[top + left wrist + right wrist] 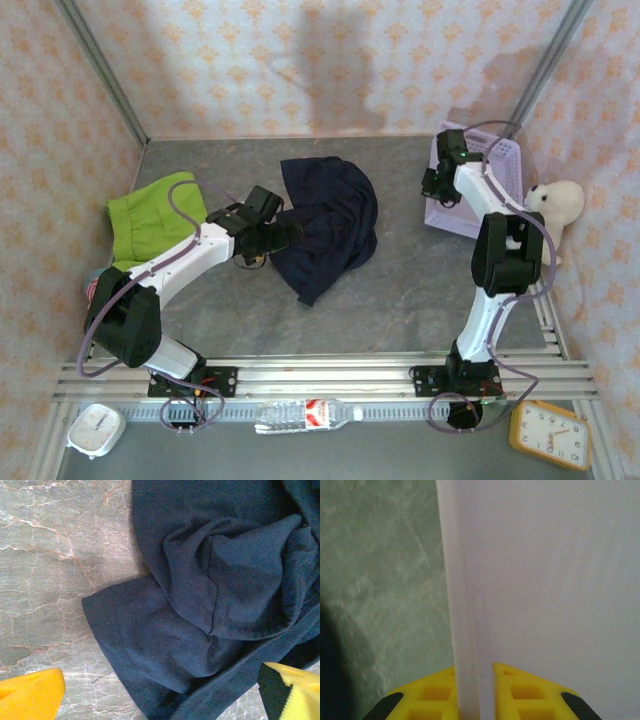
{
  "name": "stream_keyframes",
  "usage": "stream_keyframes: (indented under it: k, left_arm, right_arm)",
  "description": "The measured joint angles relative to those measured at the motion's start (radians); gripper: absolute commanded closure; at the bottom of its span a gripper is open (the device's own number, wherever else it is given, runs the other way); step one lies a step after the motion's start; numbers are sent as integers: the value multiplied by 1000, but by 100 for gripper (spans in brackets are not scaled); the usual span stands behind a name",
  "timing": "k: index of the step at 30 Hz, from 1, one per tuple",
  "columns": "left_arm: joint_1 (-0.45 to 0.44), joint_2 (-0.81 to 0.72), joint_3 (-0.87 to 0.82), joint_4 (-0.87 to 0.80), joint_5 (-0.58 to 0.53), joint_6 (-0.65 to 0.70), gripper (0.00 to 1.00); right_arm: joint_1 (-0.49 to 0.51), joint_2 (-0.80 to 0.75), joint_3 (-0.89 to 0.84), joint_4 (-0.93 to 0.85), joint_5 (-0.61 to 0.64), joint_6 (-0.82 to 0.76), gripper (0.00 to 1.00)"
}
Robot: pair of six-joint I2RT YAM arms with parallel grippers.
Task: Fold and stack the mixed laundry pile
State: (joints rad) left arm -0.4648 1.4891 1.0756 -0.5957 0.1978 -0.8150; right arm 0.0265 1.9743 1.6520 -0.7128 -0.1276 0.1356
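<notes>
Left wrist: my left gripper (160, 680) wide, above hem of navy garment (225, 580); right gripper (474, 672), well apart from it, pinching basket (462, 605) rim.

A lavender basket (450, 222) beside plush bear (558, 203); water bottle (305, 413) lies between white clock (96, 430) and yellow clock (550, 435).

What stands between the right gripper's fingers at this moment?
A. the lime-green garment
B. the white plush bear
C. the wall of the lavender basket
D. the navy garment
C: in the right wrist view, the right gripper has one yellow finger on each side of the pale upright wall of the lavender basket.
</notes>
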Motion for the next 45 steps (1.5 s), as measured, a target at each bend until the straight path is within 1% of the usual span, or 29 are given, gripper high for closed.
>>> stream_keyframes:
  k: [3,5,6,7,10,12,15,17,19,22,24,26,29,32,33,34,35,36,37,38,40,41,42,45]
  left_arm:
    - [0,-13,-21,-3,-6,-3,0]
    - [0,-31,-45,-7,-14,-6,0]
    - [0,-38,-53,-10,-17,-7,0]
    - [0,-49,-66,-15,-22,-7,0]
    - [0,-64,-89,-19,-23,-8,5]
    - [0,-66,-103,-17,-22,-10,12]
    - [0,-64,-129,-13,-18,-15,26]
    - [0,-55,-137,-8,-18,-15,28]
    - [0,-29,-141,10,-18,-15,29]
    - [0,29,-141,50,-18,-16,28]
    - [0,64,-141,78,-18,-19,29]
    - [0,97,-140,108,-14,-24,32]
    - [0,161,-124,142,-2,-24,45]
    - [0,203,-113,163,5,-21,65]
    - [0,211,-111,167,6,-12,69]
    - [0,214,-111,170,8,-12,69]
    - [0,214,-111,174,8,-14,72]
    - [0,214,-111,176,8,-14,77]
    - [0,214,-111,180,10,-14,84]
    - [0,214,-111,182,10,-16,91]
    - [0,214,-111,186,11,-11,98]
    - [0,214,-110,186,12,-4,100]
    - [0,214,-109,184,11,0,100]
    - [2,214,-98,169,6,0,100]
  right_arm:
    - [-7,101,144,-43,29,27,62]
    - [-14,165,222,-83,42,40,49]
    - [-17,186,240,-91,42,49,43]
    - [-21,200,252,-104,42,53,40]
    - [-27,200,246,-132,26,76,37]
    - [-27,182,222,-126,11,92,34]
    - [-11,94,123,-124,-5,127,31]
    - [21,18,60,-116,-2,146,29]
    - [75,-58,12,-110,-1,162,28]
    - [203,-165,-44,-80,-2,193,27]
    - [277,-196,-66,-62,-12,214,27]
    - [344,-205,-89,-26,-32,243,27]
    - [446,-166,-99,8,-64,276,27]
    - [519,-96,-92,27,-92,302,27]
    - [537,-64,-88,33,-104,315,28]
    - [547,-37,-86,40,-113,327,29]
    - [554,-13,-85,49,-122,337,32]
    - [558,13,-83,52,-131,351,40]
    - [558,37,-81,57,-141,366,57]
    - [558,64,-76,58,-148,381,70]
    - [555,98,-66,65,-165,409,86]
    - [554,105,-66,68,-170,422,99]
    - [553,106,-66,68,-173,432,100]
    - [548,100,-48,64,-182,458,100]
